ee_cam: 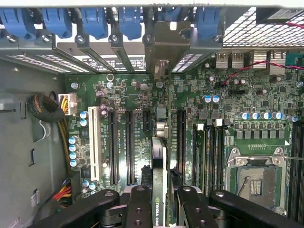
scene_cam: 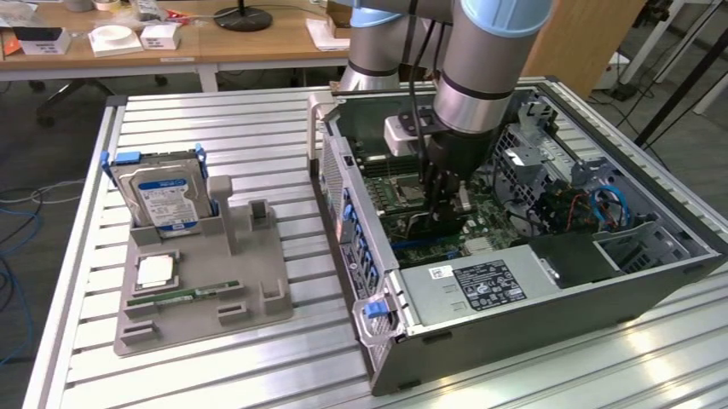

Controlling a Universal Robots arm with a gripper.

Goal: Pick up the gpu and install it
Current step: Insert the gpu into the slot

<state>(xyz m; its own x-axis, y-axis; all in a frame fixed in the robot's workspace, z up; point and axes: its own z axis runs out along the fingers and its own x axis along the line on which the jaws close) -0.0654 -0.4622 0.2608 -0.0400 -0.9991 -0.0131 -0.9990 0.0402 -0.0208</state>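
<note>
Edge-on, the gpu point(ee_cam: 159, 190) sits clamped between the gripper's point(ee_cam: 160, 209) two black fingers point(ee_cam: 138, 209), held upright inside the open case point(scene_cam: 637, 281) over the motherboard point(ee_cam: 133, 109), its bracket end toward the rear slot covers point(ee_cam: 95, 52). Around it lie the black expansion slots point(ee_cam: 128, 147), the CPU socket point(ee_cam: 256, 175) and, outside on the table point(scene_cam: 228, 119), a grey tray point(scene_cam: 205, 298) with the hard drive point(scene_cam: 165, 200). From the exterior view the arm point(scene_cam: 478, 77) hides most of the card, so whether it touches a slot is unclear.
</note>
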